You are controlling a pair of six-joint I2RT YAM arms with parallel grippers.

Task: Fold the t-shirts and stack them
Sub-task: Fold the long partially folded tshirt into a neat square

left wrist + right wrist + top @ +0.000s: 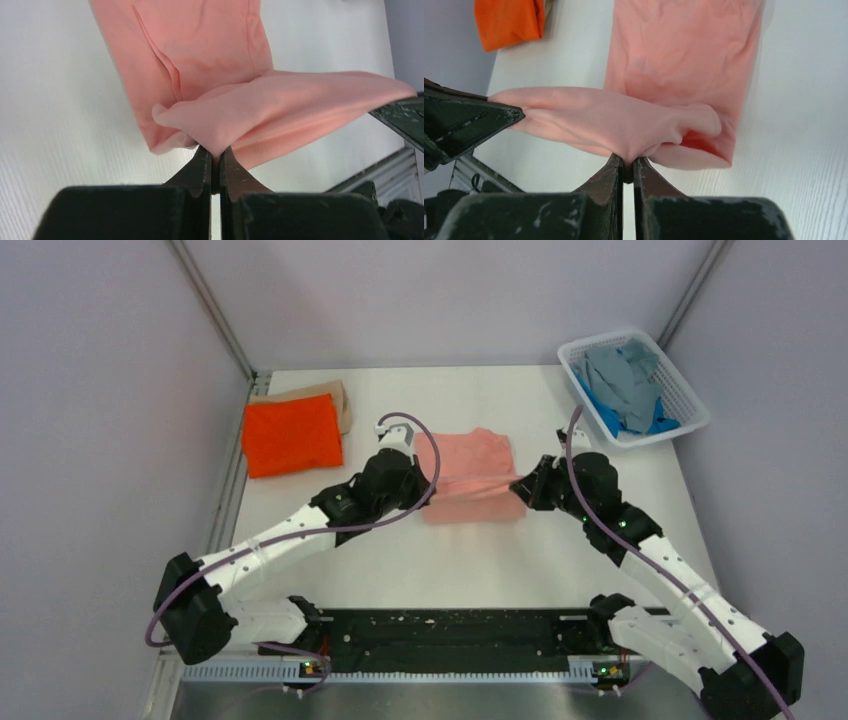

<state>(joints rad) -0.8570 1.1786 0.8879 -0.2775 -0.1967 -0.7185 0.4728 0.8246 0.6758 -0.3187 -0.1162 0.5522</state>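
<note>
- Top external: salmon pink t-shirt [472,452] lies left of the basket [692,392], its near edge lifted.
- Left gripper [215,154] is clenched on that edge.
- Right gripper [628,162] pinches the same edge.
- Orange t-shirt [292,435] lies folded, farther left of the basket.

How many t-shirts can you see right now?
5: orange folded atop tan at far left; salmon pink mid-table, gripped by left end effector and right end effector; grey and blue in the basket, which may hide more.

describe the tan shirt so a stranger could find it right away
Go to the table's far left corner, where a folded orange shirt lies. The tan shirt is under it, mostly hidden, the only dull beige cloth there.
</note>
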